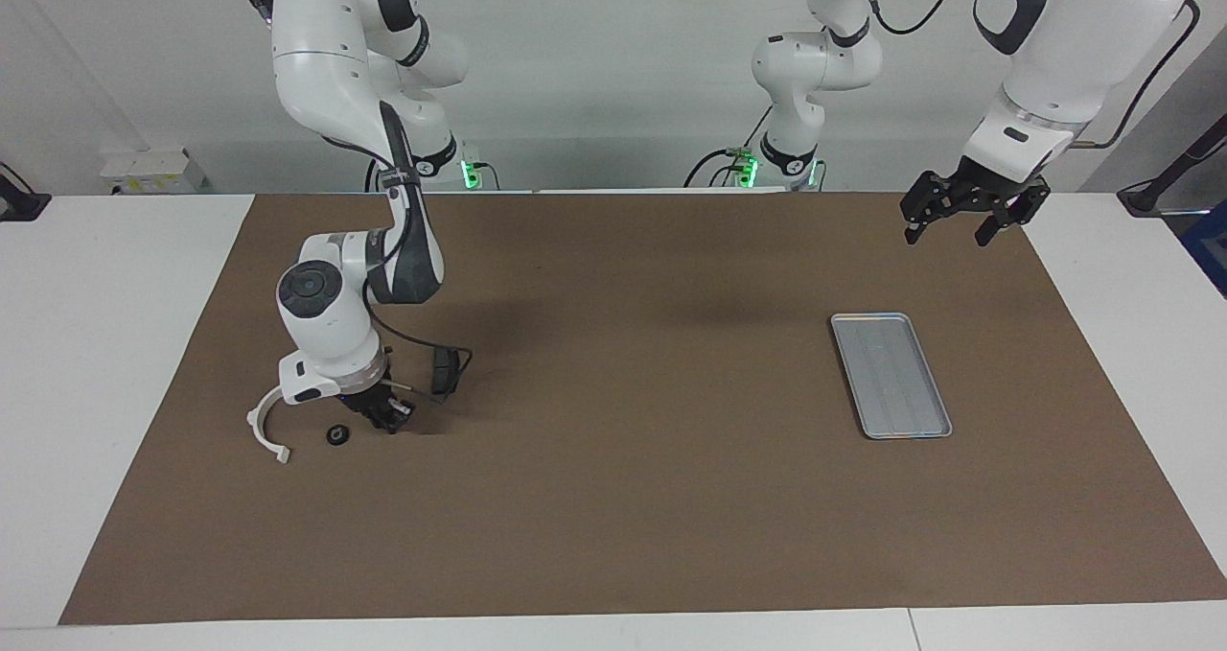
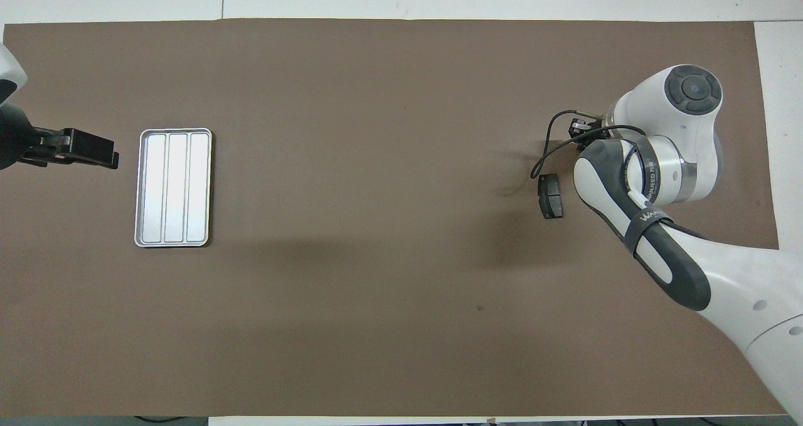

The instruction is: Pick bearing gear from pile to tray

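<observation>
The pile lies at the right arm's end of the brown mat. It holds a white curved arc (image 1: 266, 426), a small black round bearing gear (image 1: 336, 434) and a dark grey pad plate (image 1: 443, 371) (image 2: 551, 196). My right gripper (image 1: 391, 419) (image 2: 580, 128) is down at the mat, beside the round piece, between it and the pad plate. It is shut; whether a part sits between its fingertips does not show. The silver tray (image 1: 891, 375) (image 2: 174, 187) lies bare toward the left arm's end. My left gripper (image 1: 966, 224) (image 2: 113, 153) waits open in the air, off the tray.
A black cable (image 1: 422, 349) loops from the right wrist over the pad plate. In the overhead view the right arm's wrist (image 2: 665, 143) covers the arc and the round piece. White tabletop (image 1: 115, 344) borders the mat at both ends.
</observation>
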Available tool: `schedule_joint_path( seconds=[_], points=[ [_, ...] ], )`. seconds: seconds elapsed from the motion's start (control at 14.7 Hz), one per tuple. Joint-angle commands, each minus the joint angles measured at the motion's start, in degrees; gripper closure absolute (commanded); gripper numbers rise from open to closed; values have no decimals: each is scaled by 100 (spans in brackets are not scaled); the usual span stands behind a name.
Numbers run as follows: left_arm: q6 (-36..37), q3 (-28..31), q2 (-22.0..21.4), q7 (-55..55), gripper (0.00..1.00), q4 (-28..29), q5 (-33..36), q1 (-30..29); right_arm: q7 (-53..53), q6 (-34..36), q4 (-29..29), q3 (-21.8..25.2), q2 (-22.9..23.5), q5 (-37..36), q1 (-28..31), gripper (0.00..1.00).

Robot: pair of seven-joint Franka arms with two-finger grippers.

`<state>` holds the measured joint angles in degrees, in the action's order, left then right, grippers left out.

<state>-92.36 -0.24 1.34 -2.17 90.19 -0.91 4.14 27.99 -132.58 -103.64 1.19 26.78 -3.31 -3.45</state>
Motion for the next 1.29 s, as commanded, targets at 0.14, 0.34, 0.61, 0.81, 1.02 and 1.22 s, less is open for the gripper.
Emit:
schedule_joint_path(
  seconds=[0.14, 0.34, 0.61, 0.81, 1.02, 1.22],
  points=[
    [-1, 15, -108, 32, 0, 112, -23, 17, -153, 285, 97, -13, 20, -91, 46, 100],
    [-1, 16, -108, 32, 0, 112, -32, 17, -302, 829, 466, -22, -24, -91, 47, 100],
    [-1, 15, -108, 32, 0, 112, -32, 17, -523, 1426, 520, -57, -383, -74, 38, 100],
    [-1, 15, -108, 32, 0, 112, -32, 17, -610, 1980, 572, -75, -770, -65, 20, 100],
    [-1, 33, -108, 32, 0, 112, -32, 17, -777, 2656, 844, -145, -1078, -74, 11, 100],
    [-1, 16, -108, 32, 0, 112, -32, 17, -882, 3211, 1012, -373, -1482, -91, 11, 100]
  ],
)
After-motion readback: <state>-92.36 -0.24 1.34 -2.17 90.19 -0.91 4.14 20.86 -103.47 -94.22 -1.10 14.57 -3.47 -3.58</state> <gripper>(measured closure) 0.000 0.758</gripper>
